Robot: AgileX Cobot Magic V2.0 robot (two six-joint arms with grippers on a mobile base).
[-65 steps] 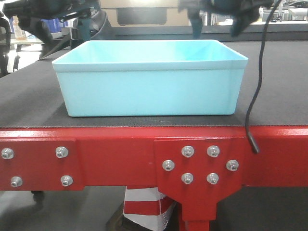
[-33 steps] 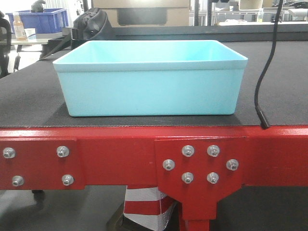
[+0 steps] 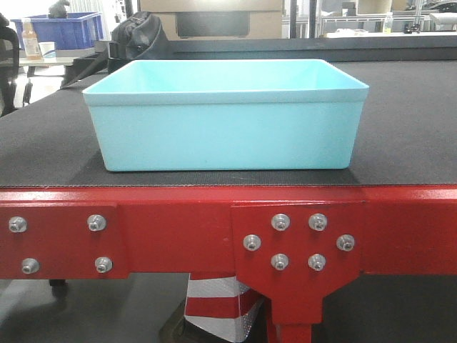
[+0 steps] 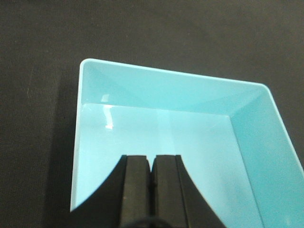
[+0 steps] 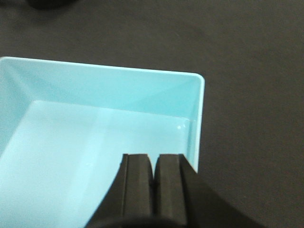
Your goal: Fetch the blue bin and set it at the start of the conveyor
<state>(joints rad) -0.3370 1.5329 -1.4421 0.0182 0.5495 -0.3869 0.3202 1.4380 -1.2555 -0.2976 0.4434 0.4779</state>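
1. The bin (image 3: pixel 225 114) sits flat on the black belt (image 3: pixel 50 153), close to the near edge, right above the red frame (image 3: pixel 178 229) with its silver bolts (image 3: pixel 280 222). Looks empty inside, just smooth pale turquoise walls.
2. Left gripper (image 4: pixel 151 173) hangs over the bin's inside, near its left wall in the wrist view. The two black fingers (image 4: pixel 137 185) are pressed together with only a thin seam between them, nothing in them.
3. Right gripper (image 5: pixel 152 171) is the same deal: clenched on nothing, hanging over the bin's interior near the right-hand corner of the rim.
4. Neither gripper touches the bin as far as I can tell, and neither shows up in the front view at all.
5. Background stuff in the front view: a dark blue bin (image 3: pixel 61 28) on a far counter at upper left with a bottle (image 3: pixel 28 39) beside it, and something red-and-white striped (image 3: pixel 218 307) on the floor under the frame.
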